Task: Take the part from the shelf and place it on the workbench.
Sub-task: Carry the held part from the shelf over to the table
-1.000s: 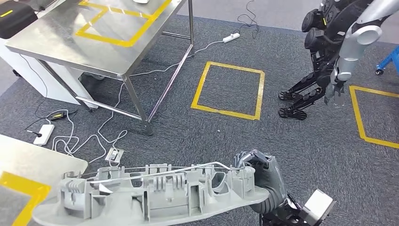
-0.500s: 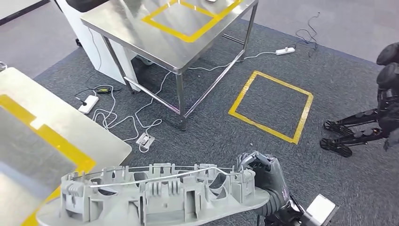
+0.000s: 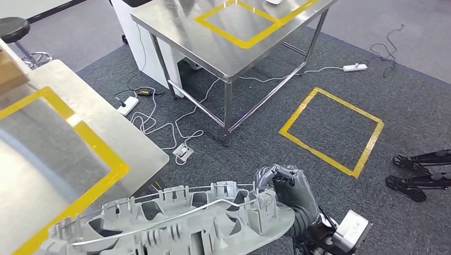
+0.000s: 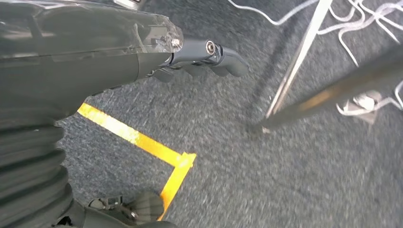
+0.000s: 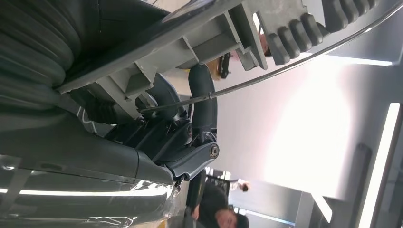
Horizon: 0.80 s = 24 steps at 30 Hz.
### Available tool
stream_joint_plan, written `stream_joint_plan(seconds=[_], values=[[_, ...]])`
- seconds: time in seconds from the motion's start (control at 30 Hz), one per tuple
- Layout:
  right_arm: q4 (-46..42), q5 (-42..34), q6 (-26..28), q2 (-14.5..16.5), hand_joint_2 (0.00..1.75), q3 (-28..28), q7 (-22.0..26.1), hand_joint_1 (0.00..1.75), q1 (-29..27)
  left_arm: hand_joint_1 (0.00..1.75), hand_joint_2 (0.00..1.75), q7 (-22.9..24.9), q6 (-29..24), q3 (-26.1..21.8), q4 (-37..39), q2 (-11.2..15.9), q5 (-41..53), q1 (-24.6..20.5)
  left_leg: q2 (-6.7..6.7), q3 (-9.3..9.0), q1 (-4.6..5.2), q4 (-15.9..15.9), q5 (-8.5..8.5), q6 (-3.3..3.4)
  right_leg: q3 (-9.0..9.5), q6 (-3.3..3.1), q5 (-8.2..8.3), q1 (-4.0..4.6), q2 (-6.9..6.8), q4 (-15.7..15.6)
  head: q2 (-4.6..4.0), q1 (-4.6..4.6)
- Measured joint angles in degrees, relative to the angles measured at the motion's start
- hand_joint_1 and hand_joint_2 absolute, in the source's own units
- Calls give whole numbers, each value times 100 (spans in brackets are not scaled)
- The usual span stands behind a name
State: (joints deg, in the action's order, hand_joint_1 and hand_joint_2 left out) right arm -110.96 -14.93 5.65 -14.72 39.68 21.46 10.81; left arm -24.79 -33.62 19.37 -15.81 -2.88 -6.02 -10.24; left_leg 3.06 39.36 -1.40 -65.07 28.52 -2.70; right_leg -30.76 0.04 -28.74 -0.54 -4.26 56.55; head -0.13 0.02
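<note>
The part (image 3: 175, 223) is a long grey plastic moulding with ribs and a thin metal rod along it, held low in the head view. My right hand (image 3: 287, 191) grips its right end, fingers curled over the ribbed edge. The right wrist view shows the part (image 5: 228, 33) close up, with my dark fingers (image 5: 202, 109) wrapped against it. The steel workbench (image 3: 135, 146) with a yellow tape frame lies at the left, its corner just beyond the part's left half. My left hand (image 4: 199, 52) hangs over the carpet, fingers stretched out and holding nothing.
A second steel table (image 3: 213, 50) with yellow tape stands ahead. White cables and power strips (image 3: 183, 151) trail on the carpet between the tables. A yellow floor square (image 3: 332, 130) lies to the right, near another robot's dark feet (image 3: 420, 178). A black stool (image 3: 13, 26) stands far left.
The whole view has swung left as the camera turned. The workbench now fills much more of the left side. The part stays in my right hand's grip.
</note>
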Motion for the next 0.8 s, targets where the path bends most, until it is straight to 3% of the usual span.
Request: stream_joint_plan(seconds=[0.03,0.1,0.17,0.23,0.3,0.37,0.4,0.43,0.47,0.53,0.57,0.6,0.67,0.7,0.73,0.8], values=[[8,-2,-5,1,175,14,-8,175,32,0,175,-4,-2,0,-2,0,-5,-2,163,-160,1,288,-95,-2,2,48,-51,1,-55,54,0,-3],[17,-3,-7,1,175,35,-17,175,84,0,175,-8,-10,-1,-7,4,-12,-1,334,-263,36,486,-86,94,13,115,-120,12,-135,118,0,10],[26,-4,-6,0,175,45,-22,175,110,0,175,-19,-18,-2,-8,17,-32,2,206,-249,59,481,-83,229,40,150,-155,-12,-212,125,0,38],[34,-3,-7,-1,175,49,-25,175,123,0,175,-58,-15,-2,-11,29,-64,0,49,-255,74,483,-83,306,5,180,-312,-58,-52,281,-1,55],[37,-1,-8,-4,175,52,-26,175,127,0,175,-106,0,-2,-17,38,-81,-5,-105,-268,91,485,-87,355,-238,180,-658,-67,256,860,-1,76],[38,13,-10,-9,175,55,-26,175,118,0,175,-127,10,-1,-20,41,-84,2,-269,-275,134,483,-89,380,-629,139,-946,-33,381,1619,0,96],[37,28,-13,-11,175,56,-25,175,112,0,175,-128,8,0,-20,42,-90,15,-357,-283,159,482,-88,390,-761,102,-951,-12,402,1821,0,101],[33,53,-20,-16,175,57,-26,175,106,0,175,-128,-1,0,-19,45,-103,33,-446,-297,181,481,-86,395,-794,53,-826,16,423,1796,0,103],[21,83,-35,-23,175,58,-24,175,103,0,175,-128,-14,1,-18,50,-121,53,-532,-317,195,482,-83,399,-725,-4,-600,52,464,1549,0,103],[-19,137,-96,-41,175,58,-5,175,100,0,175,-124,-55,3,-15,55,-172,83,-689,-343,198,490,-84,402,-438,-128,-133,120,702,771,-1,97],[-36,145,-139,-50,175,60,22,175,96,0,175,-116,-75,6,-14,56,-195,89,-761,-340,181,497,-92,395,-320,-170,-5,148,814,478,0,96],[-46,140,-184,-57,175,60,57,175,92,0,175,-104,-90,15,-13,55,-213,94,-833,-329,156,505,-105,381,-249,-205,38,166,885,312,-1,104],[-54,101,-273,-71,175,56,140,175,96,0,175,-75,-104,42,-13,58,-231,99,-980,-306,117,537,-144,333,-182,-241,37,185,811,191,0,127],[-57,74,-317,-76,175,52,178,175,106,0,175,-63,-106,55,-12,74,-234,102,-922,-288,131,525,-132,319,-131,-239,59,176,725,101,0,136],[-62,43,-365,-79,175,49,221,175,119,0,175,-47,-105,67,-12,95,-236,99,-782,-243,152,453,-69,302,-79,-237,91,164,644,-3,-1,126],[-63,-33,-460,-79,175,45,306,175,139,0,175,-8,-99,90,-12,143,-234,94,-413,-17,166,24,207,264,-6,-212,153,135,468,-150,-1,99]])
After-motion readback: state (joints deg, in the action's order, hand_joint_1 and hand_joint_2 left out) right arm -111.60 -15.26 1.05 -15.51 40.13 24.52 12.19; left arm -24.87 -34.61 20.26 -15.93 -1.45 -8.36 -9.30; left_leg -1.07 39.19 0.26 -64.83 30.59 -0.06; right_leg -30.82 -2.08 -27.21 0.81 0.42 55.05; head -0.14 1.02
